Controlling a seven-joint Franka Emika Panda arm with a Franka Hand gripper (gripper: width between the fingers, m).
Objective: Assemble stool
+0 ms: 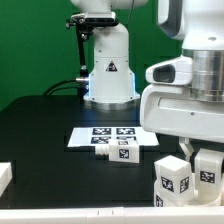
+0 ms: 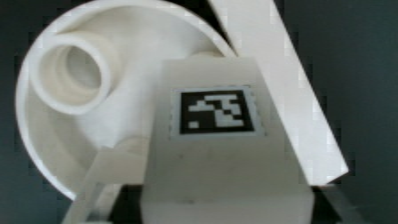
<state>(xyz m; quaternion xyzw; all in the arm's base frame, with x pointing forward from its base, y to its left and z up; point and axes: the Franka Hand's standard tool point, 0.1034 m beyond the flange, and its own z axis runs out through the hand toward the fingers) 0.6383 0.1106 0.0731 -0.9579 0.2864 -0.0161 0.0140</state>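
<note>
In the wrist view my gripper (image 2: 228,208) is shut on a white stool leg (image 2: 217,110). The leg's black-and-white tag faces the camera and dark fingers press both of its sides. The leg hangs over the round white seat (image 2: 71,130), close to a raised round socket (image 2: 80,72). A second white slab (image 2: 270,60) crosses beside the held leg. In the exterior view the gripper (image 1: 190,165) is at the lower right with two tagged white blocks (image 1: 172,182) at its fingers. The seat is hidden there. Another leg (image 1: 117,153) lies on the black table.
The marker board (image 1: 110,134) lies flat mid-table, just behind the loose leg. The robot base (image 1: 110,70) stands at the back. A white piece (image 1: 5,177) pokes in at the exterior view's left edge. A white strip (image 1: 90,215) runs along the front.
</note>
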